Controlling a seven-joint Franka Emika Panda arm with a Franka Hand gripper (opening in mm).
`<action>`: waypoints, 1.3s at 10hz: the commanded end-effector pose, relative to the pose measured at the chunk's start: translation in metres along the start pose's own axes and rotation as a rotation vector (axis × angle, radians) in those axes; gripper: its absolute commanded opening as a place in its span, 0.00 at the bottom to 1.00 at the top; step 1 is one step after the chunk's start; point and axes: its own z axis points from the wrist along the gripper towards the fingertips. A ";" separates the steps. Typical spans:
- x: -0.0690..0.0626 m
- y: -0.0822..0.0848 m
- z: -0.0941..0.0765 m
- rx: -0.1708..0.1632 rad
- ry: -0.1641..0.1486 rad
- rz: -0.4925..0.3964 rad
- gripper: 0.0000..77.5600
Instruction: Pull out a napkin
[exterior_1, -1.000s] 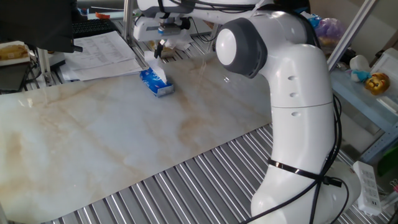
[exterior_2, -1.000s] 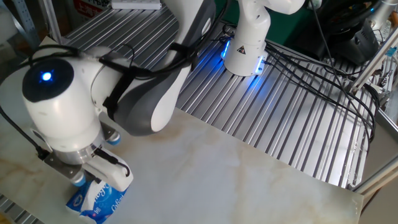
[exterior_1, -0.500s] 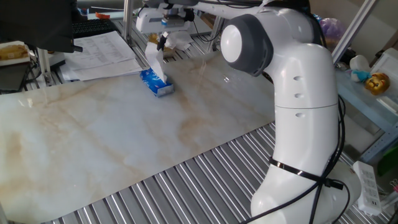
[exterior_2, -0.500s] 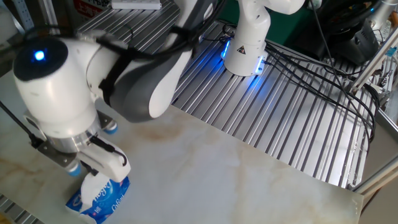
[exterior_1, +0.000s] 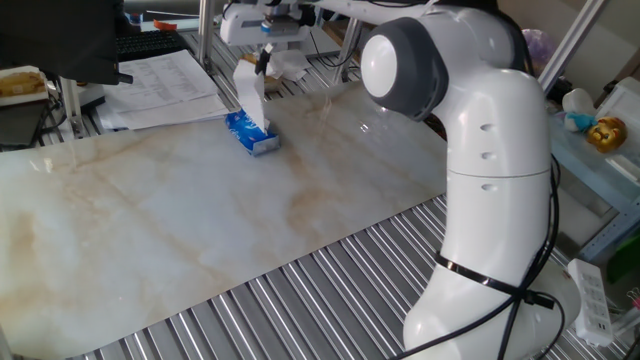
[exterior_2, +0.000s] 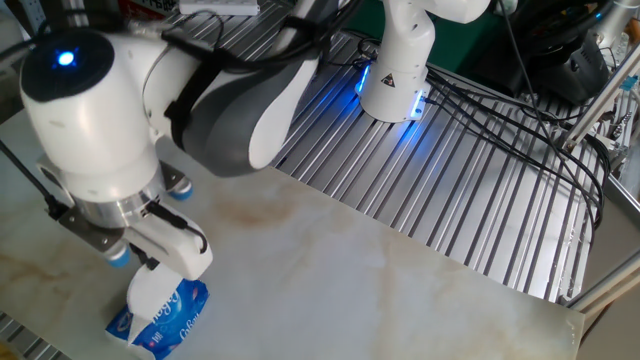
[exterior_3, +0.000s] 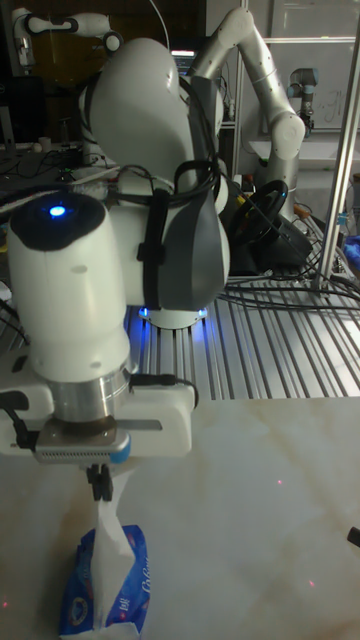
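A small blue tissue pack (exterior_1: 254, 138) lies on the marble tabletop (exterior_1: 200, 220) near its far edge. A white napkin (exterior_1: 251, 98) stands up out of the pack, stretched tall, with its lower end still in the pack's slot. My gripper (exterior_1: 263, 61) hangs straight above, shut on the napkin's top edge. In the other fixed view the gripper (exterior_2: 148, 263) hovers just over the pack (exterior_2: 165, 318), the napkin (exterior_2: 150, 290) between them. The tall fixed view shows the fingertips (exterior_3: 101, 486) pinching the napkin (exterior_3: 109, 545) above the pack (exterior_3: 104, 598).
Large printed paper sheets (exterior_1: 165, 85) lie just left of the pack, behind the table edge. A slatted metal bench (exterior_1: 300, 300) surrounds the marble top. A power strip (exterior_1: 592, 298) and a yellow toy (exterior_1: 606, 133) sit at the far right. Cables (exterior_2: 520, 110) run over the slats.
The gripper has risen over the last second, drawing the napkin farther up out of the blue pack. The pack has stayed in place.
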 end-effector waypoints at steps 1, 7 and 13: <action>0.006 0.001 -0.014 0.010 -0.001 0.008 0.01; 0.013 0.005 -0.036 0.019 0.005 0.019 0.01; 0.022 0.016 -0.049 0.019 0.010 0.031 0.01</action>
